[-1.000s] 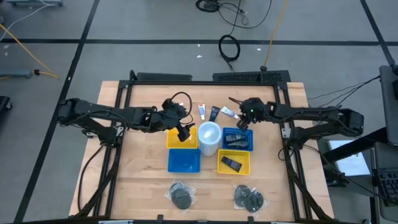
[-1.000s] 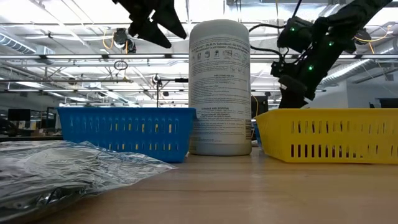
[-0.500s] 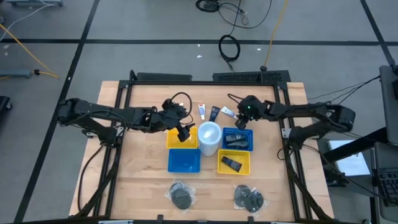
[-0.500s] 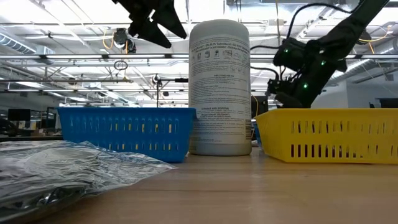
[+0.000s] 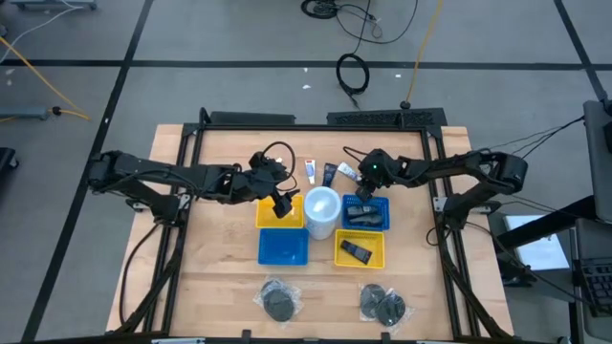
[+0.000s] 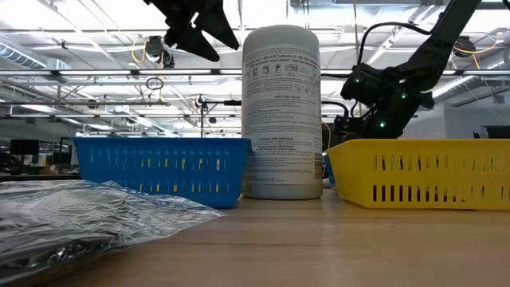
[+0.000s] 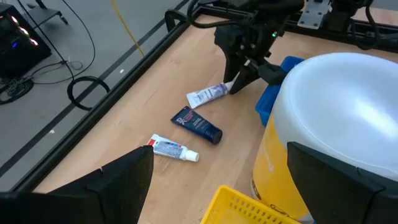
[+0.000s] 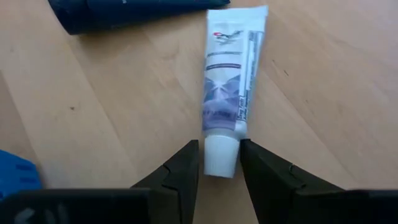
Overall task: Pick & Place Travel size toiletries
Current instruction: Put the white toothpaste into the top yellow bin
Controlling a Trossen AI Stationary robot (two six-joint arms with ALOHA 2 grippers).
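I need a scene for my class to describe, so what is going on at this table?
The right tool is down at the table's far edge, its fingers open on either side of the cap end of a small white tube, not yet closed on it. A dark tube lies nearby. The left tool waits open above the yellow basket.

Grey floor (image 5: 191, 38) with dark tape lines; black cable coil (image 5: 352, 73) top centre, yellow cord (image 5: 38, 91) upper left. Wooden bench (image 5: 220, 287) mid-frame. Low view: ceiling beams (image 6: 96, 73), bright lights.
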